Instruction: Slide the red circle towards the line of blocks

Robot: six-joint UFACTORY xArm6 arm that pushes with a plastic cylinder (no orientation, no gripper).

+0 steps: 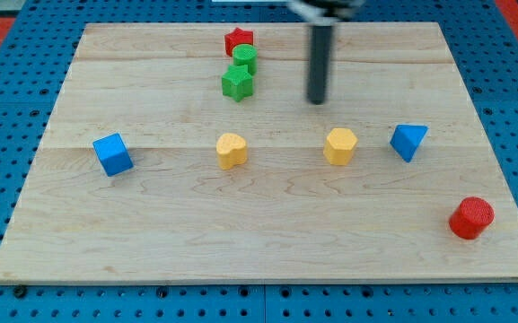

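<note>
The red circle [470, 218] sits near the board's bottom right corner. A row of blocks runs across the middle: a blue cube [113, 154] at the left, a yellow heart-like block [232, 150], a yellow hexagon [340, 146] and a blue triangle [408, 141] at the right. My tip [317, 100] stands above the yellow hexagon in the view, apart from it, and far up and left of the red circle.
At the top centre, a red star [239, 40], a green cylinder [245, 59] and a green star [237, 82] stand in a tight column, left of my tip. The wooden board [151, 242] lies on a blue pegboard table.
</note>
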